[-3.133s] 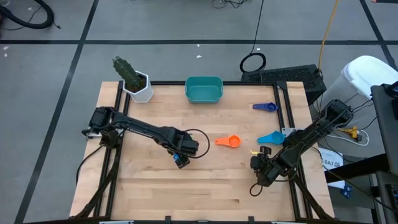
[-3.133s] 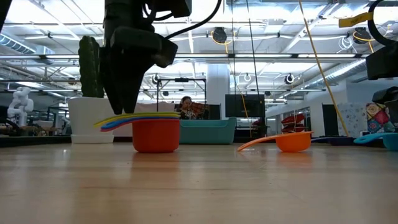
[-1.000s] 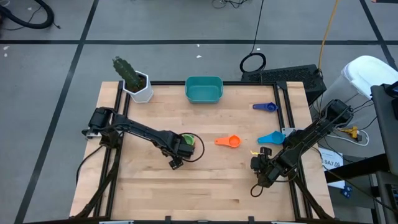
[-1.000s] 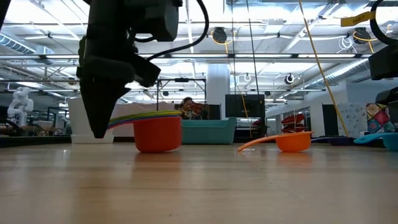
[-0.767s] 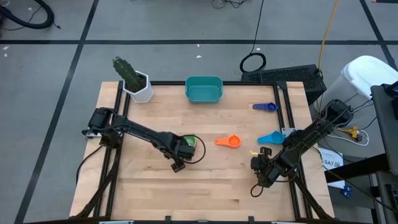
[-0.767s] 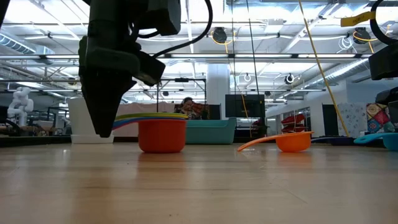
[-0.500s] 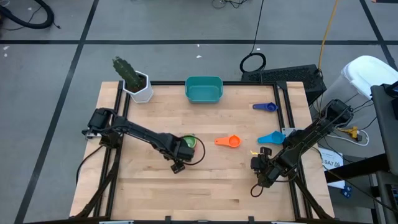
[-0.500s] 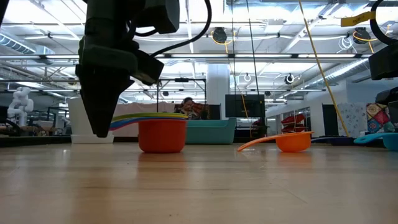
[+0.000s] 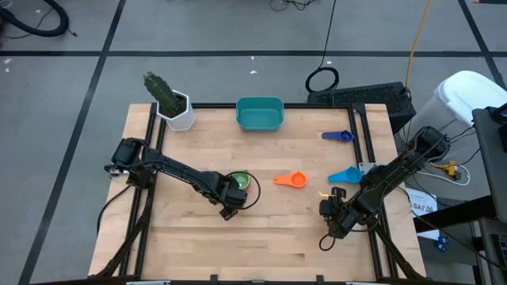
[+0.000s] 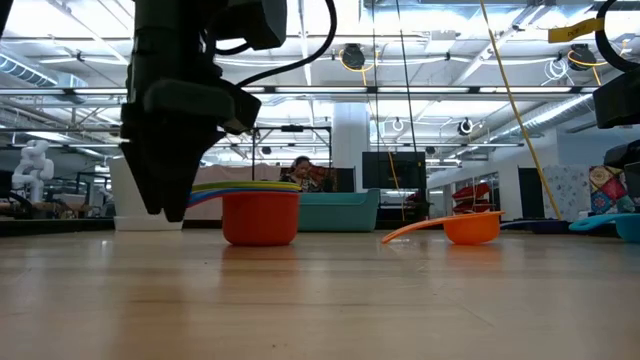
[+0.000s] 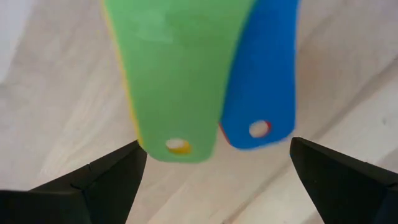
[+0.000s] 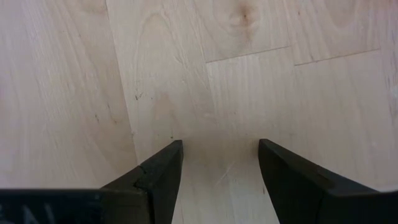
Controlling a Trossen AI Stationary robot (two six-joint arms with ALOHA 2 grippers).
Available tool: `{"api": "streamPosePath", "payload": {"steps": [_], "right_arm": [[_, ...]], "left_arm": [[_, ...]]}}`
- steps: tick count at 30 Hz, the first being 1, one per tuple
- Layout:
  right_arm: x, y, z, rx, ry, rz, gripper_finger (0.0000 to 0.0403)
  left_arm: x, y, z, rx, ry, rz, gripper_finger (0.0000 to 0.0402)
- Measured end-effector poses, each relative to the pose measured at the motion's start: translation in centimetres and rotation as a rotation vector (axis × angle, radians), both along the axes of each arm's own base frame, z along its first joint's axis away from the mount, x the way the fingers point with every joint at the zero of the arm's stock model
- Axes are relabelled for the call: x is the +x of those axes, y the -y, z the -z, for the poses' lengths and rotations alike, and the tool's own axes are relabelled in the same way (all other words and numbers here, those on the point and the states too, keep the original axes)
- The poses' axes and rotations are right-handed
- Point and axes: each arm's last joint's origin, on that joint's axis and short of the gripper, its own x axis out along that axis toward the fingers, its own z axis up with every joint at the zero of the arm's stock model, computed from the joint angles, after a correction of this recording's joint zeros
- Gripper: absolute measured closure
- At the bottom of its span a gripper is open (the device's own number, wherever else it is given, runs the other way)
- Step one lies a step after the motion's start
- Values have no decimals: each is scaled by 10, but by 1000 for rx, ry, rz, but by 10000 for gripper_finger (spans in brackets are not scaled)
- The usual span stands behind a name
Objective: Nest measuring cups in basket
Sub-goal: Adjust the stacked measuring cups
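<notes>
Left gripper (image 9: 228,210) sat low over the middle of the table (image 9: 261,237), fingers spread wide and holding nothing. In the left wrist view the two dark fingertips (image 11: 106,177) stood apart on either side of the fanned handles of the stacked cups (image 9: 238,181), not touching them. Green handle (image 11: 177,74) lay uppermost, blue handle (image 11: 264,81) beside and partly under it, a yellow edge and a bit of red showing below.

In the low view the stack rested on the wood: red cup (image 10: 260,217) at the bottom, coloured handles sticking out toward the gripper, whose dark bulk hung just beside them.

Orange cup (image 9: 292,180) lay alone to the right of the stack, handle pointing toward it. Light blue cup (image 9: 344,174) lay further right; dark blue cup (image 9: 338,136) sat near the right rear edge.

Teal basket (image 9: 260,114) stood at the rear middle edge, well apart from every cup; no cup showed inside it. White pot with a green plant (image 9: 173,105) stood at the rear left corner.

Right gripper (image 9: 332,212) waited near the right front of the table, fingers parted over bare wood, grasping nothing.
</notes>
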Motion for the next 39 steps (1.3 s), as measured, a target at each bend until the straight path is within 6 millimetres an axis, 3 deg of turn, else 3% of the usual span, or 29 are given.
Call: {"api": "streamPosePath", "payload": {"steps": [11,25,29,39], "right_arm": [[0,0,0,2,1,0,202],[0,0,0,4,3,0,202],[0,0,0,4,3,0,202],[0,0,0,4,4,0,202]], "left_arm": [[6,-13,0,55,48,-76,5],[8,-12,0,75,79,-87,10],[8,-11,0,72,78,-84,52],[8,-10,0,63,77,-94,209]]}}
